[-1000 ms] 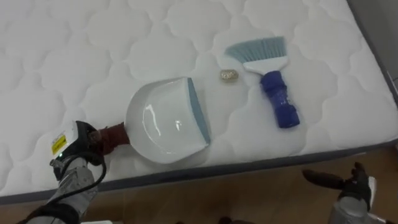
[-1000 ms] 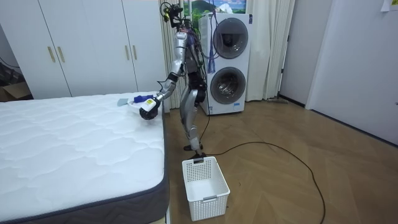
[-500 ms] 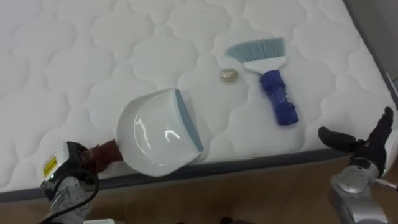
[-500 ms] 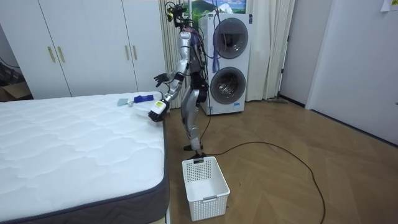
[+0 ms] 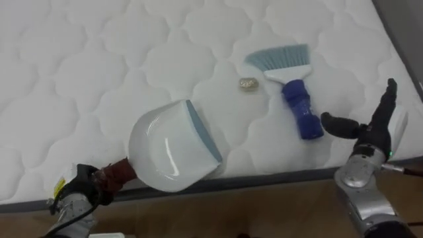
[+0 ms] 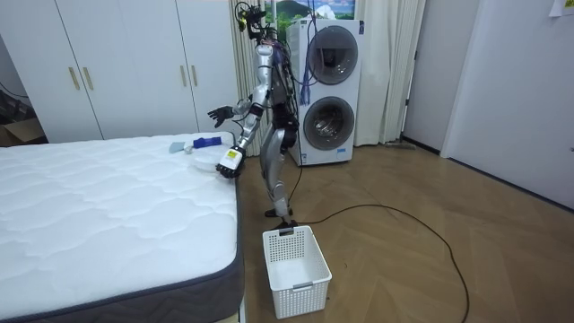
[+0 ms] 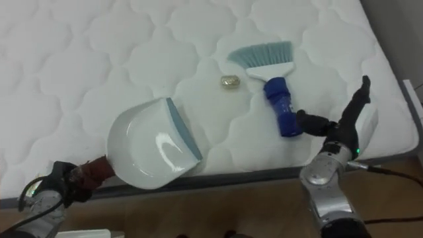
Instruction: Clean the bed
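A white dustpan [image 5: 173, 145] with a grey-blue lip lies on the white quilted mattress [image 5: 73, 59] near its front edge. My left hand [image 5: 78, 196] is shut on the dustpan's dark red handle [image 5: 119, 172], just off that edge. A brush with pale blue bristles and a blue handle [image 5: 299, 106] lies to the right, bristles pointing away from me. Between dustpan and brush sits a small crumpled scrap [image 5: 248, 84]. My right hand [image 5: 367, 132] is open with fingers spread, just right of the brush handle's near end and not touching it.
The mattress's right edge [image 5: 403, 53] runs close beside the brush, with wooden floor [image 5: 277, 205] below the front edge. In the room view I stand at the bed's far corner by stacked washing machines [image 6: 333, 90]. A white basket [image 6: 296, 258] stands on the floor.
My right hand has risen from below the bed's edge to beside the brush handle. The dustpan has slid back toward the front edge, still held by my left hand.
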Controlling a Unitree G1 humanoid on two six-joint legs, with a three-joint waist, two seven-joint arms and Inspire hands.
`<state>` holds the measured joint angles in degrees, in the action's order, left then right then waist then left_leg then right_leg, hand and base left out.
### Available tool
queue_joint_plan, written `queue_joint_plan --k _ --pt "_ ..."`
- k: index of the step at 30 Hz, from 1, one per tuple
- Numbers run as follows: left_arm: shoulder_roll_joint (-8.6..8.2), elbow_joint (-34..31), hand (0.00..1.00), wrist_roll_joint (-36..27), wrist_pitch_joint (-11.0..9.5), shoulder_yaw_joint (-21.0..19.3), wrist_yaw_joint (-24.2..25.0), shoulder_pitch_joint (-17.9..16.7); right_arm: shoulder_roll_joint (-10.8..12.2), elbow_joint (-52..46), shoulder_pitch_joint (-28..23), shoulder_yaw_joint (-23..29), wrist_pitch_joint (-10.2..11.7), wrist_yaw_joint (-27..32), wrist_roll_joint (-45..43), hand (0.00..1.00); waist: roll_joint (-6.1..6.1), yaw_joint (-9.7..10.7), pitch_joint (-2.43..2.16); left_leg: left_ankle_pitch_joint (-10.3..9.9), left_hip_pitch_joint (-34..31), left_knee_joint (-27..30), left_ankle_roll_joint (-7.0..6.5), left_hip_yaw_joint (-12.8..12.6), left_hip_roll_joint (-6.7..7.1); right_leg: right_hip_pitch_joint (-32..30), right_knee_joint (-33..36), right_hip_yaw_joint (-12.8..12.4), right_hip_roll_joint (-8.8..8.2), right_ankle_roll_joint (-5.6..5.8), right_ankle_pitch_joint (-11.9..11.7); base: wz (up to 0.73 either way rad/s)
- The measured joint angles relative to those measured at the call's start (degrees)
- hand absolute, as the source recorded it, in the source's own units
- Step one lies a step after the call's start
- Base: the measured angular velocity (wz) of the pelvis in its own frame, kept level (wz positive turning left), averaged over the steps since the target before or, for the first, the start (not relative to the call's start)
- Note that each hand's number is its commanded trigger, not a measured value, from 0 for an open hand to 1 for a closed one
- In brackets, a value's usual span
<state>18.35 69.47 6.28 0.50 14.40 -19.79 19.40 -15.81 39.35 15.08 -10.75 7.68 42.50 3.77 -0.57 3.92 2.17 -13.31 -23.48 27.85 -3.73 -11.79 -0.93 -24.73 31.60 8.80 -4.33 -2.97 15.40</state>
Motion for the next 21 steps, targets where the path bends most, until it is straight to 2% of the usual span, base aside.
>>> queue_joint_plan --k 3,5,8,14,21 --pt "0.00 0.0 1.00 0.0 0.9 0.0 1.5 0.9 0.0 1.6 0.4 -0.5 -0.3 -0.2 0.0 0.00 -0.77 -0.7 0.45 -0.1 -0.7 0.0 0.07 0.3 -0.01 -0.6 0.3 0.5 -0.06 -0.03 0.0 0.06" --pt "-0.02 0.0 1.00 0.0 1.1 0.0 2.1 1.4 0.0 2.4 0.5 -0.6 -0.3 -0.4 0.0 0.00 -1.12 -1.2 0.46 -0.1 -1.7 0.2 0.07 0.4 -0.02 -1.6 0.8 0.7 -0.13 -0.13 -0.1 0.06" --pt "-0.05 -0.1 1.00 -0.6 1.5 0.1 2.8 1.9 -0.1 2.6 0.9 -2.4 -1.5 -2.4 0.6 0.00 -1.12 -1.9 0.46 -0.1 -3.2 1.1 0.09 0.4 -0.09 -3.2 2.0 0.7 -0.30 -0.35 0.1 0.00" --pt "-0.08 -0.1 1.00 -1.1 1.6 0.5 3.7 3.2 -0.1 5.2 4.5 -3.7 -1.6 -5.8 0.5 0.00 -0.97 -2.7 0.56 -0.1 -3.9 1.9 0.06 0.1 -0.18 -3.5 1.8 1.3 -0.61 -0.43 0.3 0.03" --pt "-0.04 -0.1 1.00 -1.3 1.6 0.4 4.2 3.5 -0.1 8.6 5.7 -3.9 -1.6 -8.1 1.7 0.00 -0.70 -3.0 0.82 -0.1 -4.2 2.2 0.05 0.2 -0.17 -3.6 2.0 1.5 -0.79 -0.46 0.6 0.01"
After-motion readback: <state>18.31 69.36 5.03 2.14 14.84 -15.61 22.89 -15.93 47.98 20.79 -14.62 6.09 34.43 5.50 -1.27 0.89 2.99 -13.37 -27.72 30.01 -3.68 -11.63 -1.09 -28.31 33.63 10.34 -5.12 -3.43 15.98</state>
